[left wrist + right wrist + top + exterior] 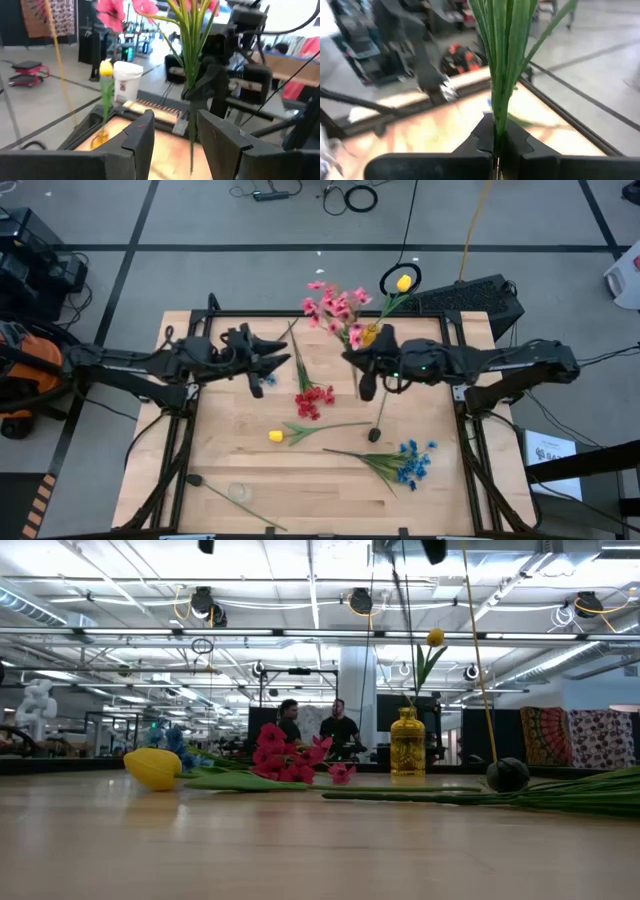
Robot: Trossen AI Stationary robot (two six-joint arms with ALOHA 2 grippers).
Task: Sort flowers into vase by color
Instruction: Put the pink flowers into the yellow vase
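My right gripper (350,358) is shut on a pink flower sprig (335,305), held above the table's far middle, near the yellow vase (370,335). The vase holds one yellow-bud flower (403,282). My left gripper (285,355) stands open just left of the sprig, touching nothing; its fingers (145,135) face the stems from a short way off. On the table lie a red sprig (313,398), a yellow-bud flower (275,436), two blue sprigs (410,462) and two dark-headed stems (373,435) (193,479). My right gripper (496,150) pinches the pink sprig's bundle of green stems (499,115) between its two fingers, which come about level from the table's right and lie across the stems. The sprig is lifted clear; its blooms (115,12) stand above the fingers and a stem end (192,150) hangs below.
The vase (407,743) stands at the table's far edge, right of the middle. A small clear round thing (238,492) lies near the front left. Bare wood shows at the left and front middle. People stand in the room far behind the table.
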